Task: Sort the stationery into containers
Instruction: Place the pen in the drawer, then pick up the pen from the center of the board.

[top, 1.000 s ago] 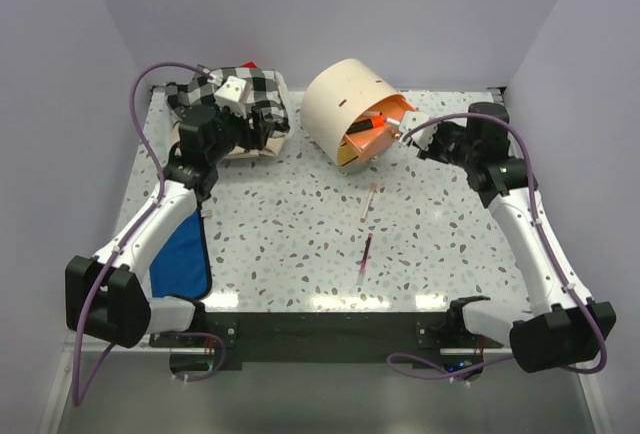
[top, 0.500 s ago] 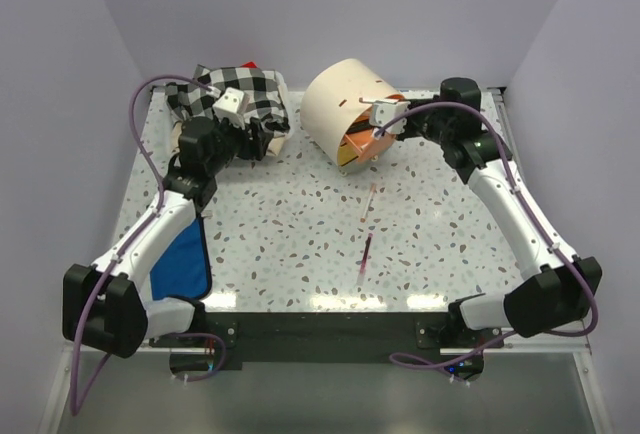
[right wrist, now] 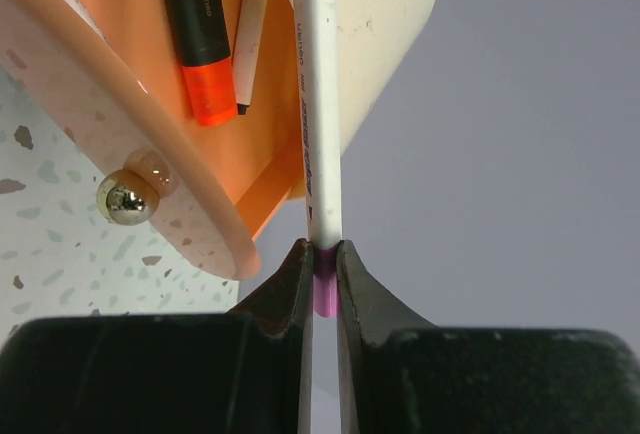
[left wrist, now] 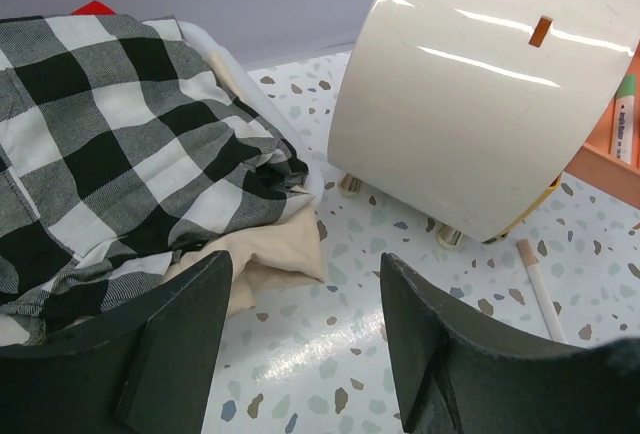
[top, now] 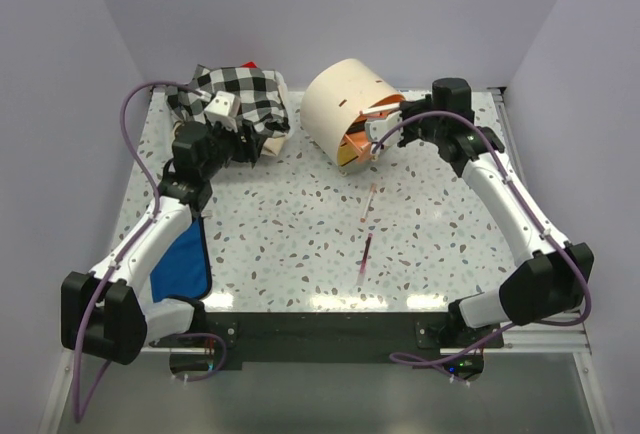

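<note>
so, the right hand (right wrist: pixel 322 254) is clenched on a white pink-tipped pen (right wrist: pixel 317 104), pinching it by its lower pink end. in the right wrist view the pen stands upright in the middle of the frame, and its upper end reaches the edge of the open orange drawer (right wrist: pixel 130 24) at upper left. an orange highlighter (right wrist: pixel 200 44) and a thin white pen (right wrist: pixel 250 34) with a dark tip lie inside that drawer. a gold knob (right wrist: pixel 120 199) sits on the drawer's pale front at left.

from above, the right hand (top: pixel 370 137) is at the drawer mouth of the cream cabinet (top: pixel 345 99), upper centre of the frame. two more pens lie on the speckled bench (top: pixel 280 224) below the cabinet: a pale pen (top: pixel 369 200) and, nearer the bottom, a dark pink pen (top: pixel 365 254).

the left hand (top: pixel 250 142) is released, fingers (left wrist: pixel 180 344) wide apart and holding nothing, just beside the black-and-white checked cloth (top: pixel 240 89) at upper left. its wrist view shows the cloth (left wrist: pixel 100 134) at left, the cabinet's curved wall (left wrist: pixel 470 104) at upper right, and the pale pen (left wrist: pixel 540 289) on the bench at lower right. a blue cloth (top: pixel 185 254) lies at the bench's left edge.
</note>
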Tool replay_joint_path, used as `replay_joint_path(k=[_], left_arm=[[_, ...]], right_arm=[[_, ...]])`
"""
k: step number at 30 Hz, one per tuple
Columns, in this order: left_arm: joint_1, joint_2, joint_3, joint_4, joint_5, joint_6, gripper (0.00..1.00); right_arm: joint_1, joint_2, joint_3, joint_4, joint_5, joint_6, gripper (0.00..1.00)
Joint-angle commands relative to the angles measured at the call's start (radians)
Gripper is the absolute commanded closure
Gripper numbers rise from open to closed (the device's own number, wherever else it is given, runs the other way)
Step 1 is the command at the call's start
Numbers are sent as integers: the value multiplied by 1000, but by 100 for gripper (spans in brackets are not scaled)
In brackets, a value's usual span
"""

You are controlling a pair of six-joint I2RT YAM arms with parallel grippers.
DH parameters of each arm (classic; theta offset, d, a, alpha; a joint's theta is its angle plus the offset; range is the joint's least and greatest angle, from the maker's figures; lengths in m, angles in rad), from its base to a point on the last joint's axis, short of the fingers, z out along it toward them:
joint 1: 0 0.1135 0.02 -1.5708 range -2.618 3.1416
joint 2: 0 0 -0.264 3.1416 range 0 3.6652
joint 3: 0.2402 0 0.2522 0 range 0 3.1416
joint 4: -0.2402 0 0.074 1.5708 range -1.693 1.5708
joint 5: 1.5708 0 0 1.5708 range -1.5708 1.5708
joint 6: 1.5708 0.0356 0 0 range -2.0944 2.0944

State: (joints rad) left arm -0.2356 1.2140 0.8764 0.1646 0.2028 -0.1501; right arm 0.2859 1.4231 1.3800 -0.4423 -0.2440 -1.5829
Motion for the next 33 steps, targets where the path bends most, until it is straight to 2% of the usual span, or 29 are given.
replay_joint_path(k=[1, 2, 5, 8, 12, 13, 15, 16, 17, 18, 19, 21, 22, 24, 26, 28, 33], left_arm=[[15, -28, -5, 59, 7, -22, 34], [15, -27, -5, 61, 7, -23, 34], [16, -24, -7, 69, 10, -29, 34], [16, -19, -8, 81, 15, -40, 34], [16, -13, -5, 92, 23, -51, 34], [16, -10, -4, 92, 24, -52, 34], [16, -8, 1, 95, 24, -54, 34], [16, -8, 3, 93, 23, -54, 34], [16, -8, 3, 93, 21, -55, 34], [16, -7, 3, 93, 20, -57, 34], [16, -7, 1, 93, 20, -57, 34], [16, -5, -1, 90, 18, -60, 33], [16, -5, -1, 89, 18, -60, 33], [16, -7, -5, 82, 17, -60, 33], [16, -4, 2, 69, 12, -59, 33], [16, 1, 31, 43, 4, -55, 33], [16, -2, 76, -59, -26, -17, 33]], right_arm=[[1, 10, 25, 7, 14, -48, 87], [-1, 8, 21, 17, 17, -45, 79], [1, -7, -9, 59, 23, -37, 66], [1, -24, -32, 89, 31, -28, 61], [1, -53, -35, 123, 45, 26, 60], [1, -62, -35, 148, 49, 103, 59], [-1, -101, -35, 252, 78, 251, 51], [1, -114, -23, 304, 95, 494, 47], [-1, -134, -3, 300, 150, 641, 44], [-1, -136, 20, 269, 193, 790, 44], [1, -138, 69, 151, 225, 1075, 44], [1, -150, 88, 6, 233, 1301, 43], [1, -162, 59, -103, 224, 1492, 44], [1, -187, 9, -191, 178, 1663, 44], [22, -236, -80, -248, 114, 1719, 45], [35, -265, -131, -313, 127, 1733, 45], [53, -245, -185, -391, -3, 1738, 46]])
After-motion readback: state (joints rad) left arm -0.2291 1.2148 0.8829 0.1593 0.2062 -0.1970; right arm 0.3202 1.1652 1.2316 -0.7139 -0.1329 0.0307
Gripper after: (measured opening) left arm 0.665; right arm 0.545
